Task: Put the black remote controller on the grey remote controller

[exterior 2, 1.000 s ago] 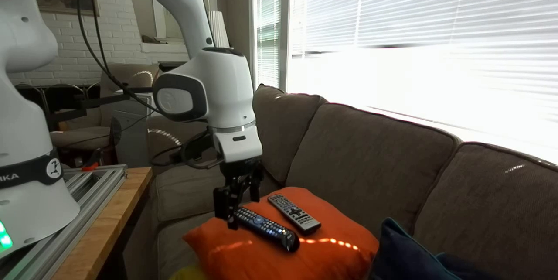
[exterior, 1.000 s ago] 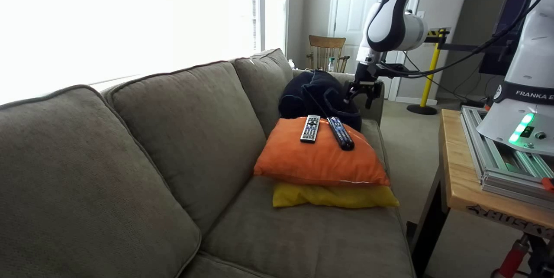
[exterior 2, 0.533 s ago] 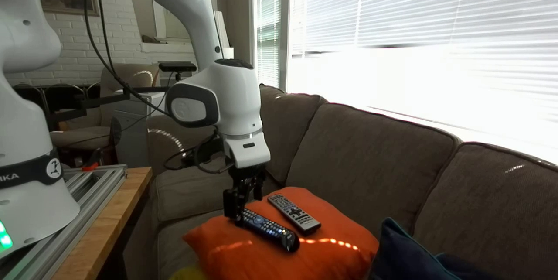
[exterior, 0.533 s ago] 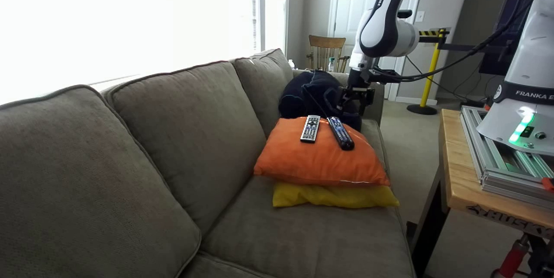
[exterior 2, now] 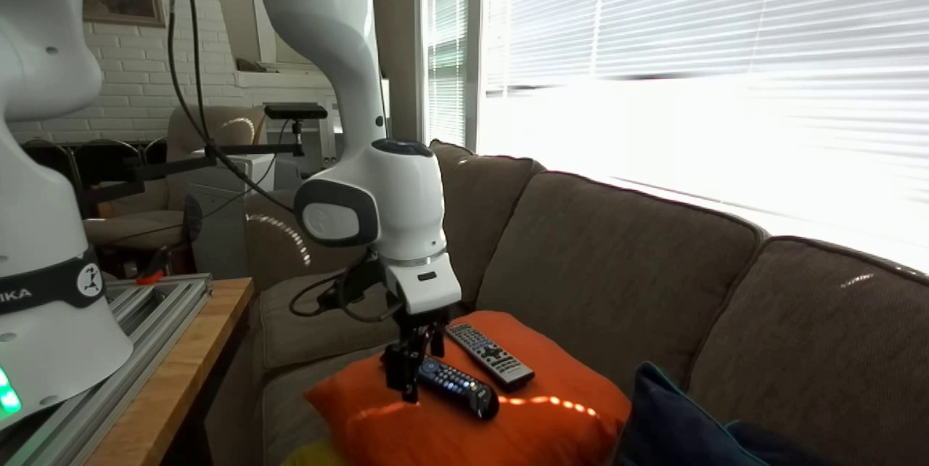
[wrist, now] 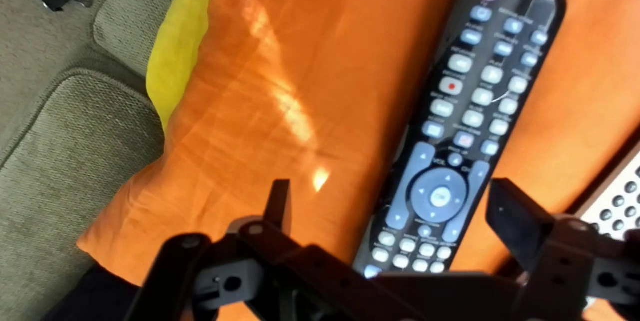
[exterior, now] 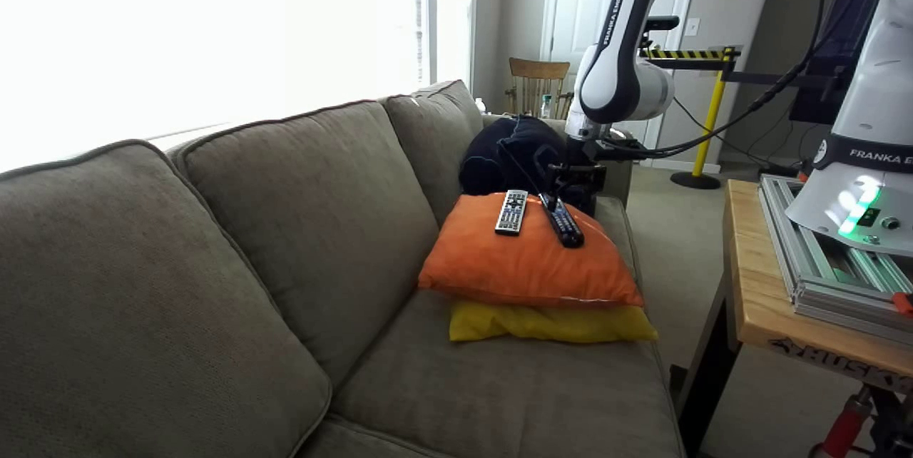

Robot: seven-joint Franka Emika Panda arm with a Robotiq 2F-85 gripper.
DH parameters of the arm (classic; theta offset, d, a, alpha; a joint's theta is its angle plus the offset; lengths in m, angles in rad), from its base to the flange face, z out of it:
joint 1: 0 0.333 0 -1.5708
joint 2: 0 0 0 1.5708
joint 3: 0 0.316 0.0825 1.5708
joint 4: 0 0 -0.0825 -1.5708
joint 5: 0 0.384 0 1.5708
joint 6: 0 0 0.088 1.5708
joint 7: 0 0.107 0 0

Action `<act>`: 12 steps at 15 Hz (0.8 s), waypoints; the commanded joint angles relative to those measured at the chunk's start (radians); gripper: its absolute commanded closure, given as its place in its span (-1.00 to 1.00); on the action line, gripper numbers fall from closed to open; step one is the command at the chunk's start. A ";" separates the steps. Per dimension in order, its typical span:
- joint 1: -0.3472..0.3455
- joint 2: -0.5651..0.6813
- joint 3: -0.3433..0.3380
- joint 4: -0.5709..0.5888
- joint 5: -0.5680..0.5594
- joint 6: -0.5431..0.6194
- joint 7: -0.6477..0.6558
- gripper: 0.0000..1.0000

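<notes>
Black remote not yet grasped; step judged to be the approach. The gripper (wrist: 391, 193) hung over the orange pillow (wrist: 325, 81), its fingers (wrist: 515, 216) spread wide, nothing pinched.

The black remote (wrist: 457, 121) lay face up on the pillow. In the wrist view it sat in the gap between the fingers, but off-centre: one long edge was just beside the finger nearer the grey remote (wrist: 627, 201), while a broad strip of bare pillow showed inside the opposite finger (wrist: 278, 206).

Long axis: power-button end ahead of the fingertips, the other end running back beneath the gripper and hidden there. It crossed the closing line on a slant, not square, power end leaning to the grey remote's side.

The grey remote lay beyond the nearer finger, pillow between it and the black one. Both exterior views had the gripper overlapping the black remote, so height and contact could not be told.

Estimate: the move called for a small shift toward the grey remote, a slight turn to square up to the long edges, then descent. Possible fault: the nearer finger landing on the black remote's edge and pushing it into the pillow.
</notes>
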 commanded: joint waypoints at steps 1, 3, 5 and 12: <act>-0.014 0.073 0.015 0.067 -0.046 0.042 0.020 -1.00; -0.020 0.083 0.029 0.084 -0.052 0.044 0.022 -1.00; -0.008 0.092 0.026 0.100 -0.053 0.038 0.024 -1.00; 0.027 0.089 -0.003 0.105 -0.046 0.006 0.034 0.12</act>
